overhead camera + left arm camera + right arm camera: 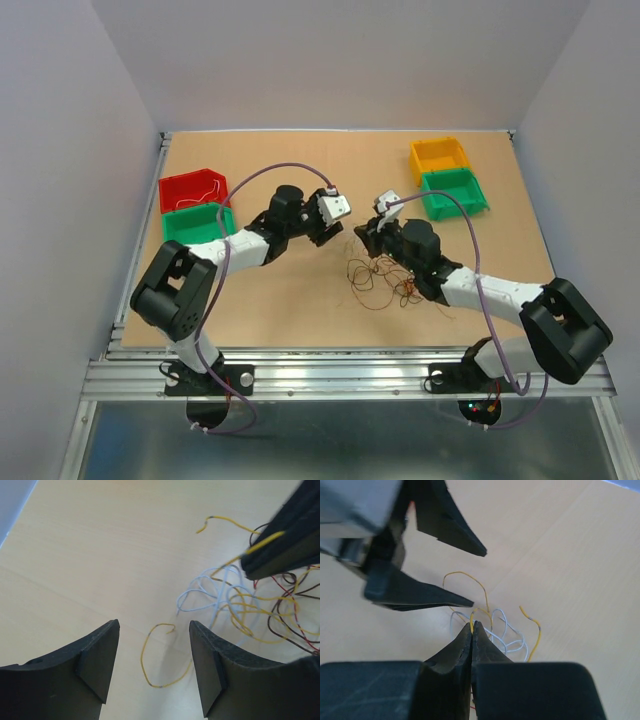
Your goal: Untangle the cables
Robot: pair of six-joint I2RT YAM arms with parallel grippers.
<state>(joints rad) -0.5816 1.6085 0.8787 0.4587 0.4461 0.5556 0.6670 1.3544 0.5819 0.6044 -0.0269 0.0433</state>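
Tan table (290, 165), cables (380, 282) knotted centre-frame. Your right jaws grip one yellow wire (471, 621); left jaws gape empty. Strand extraction in hand: draw it clear gently.

One view looks down from above; both close wrist views face the same cables (243, 601).

The table (300, 180) is pale, matt wood-grain board. The fingers (97, 665) are matt black and finely rough, perhaps rubber-padded. The cables (235, 600) have smooth plastic sheathing. The bins (455, 195) are shiny plastic.
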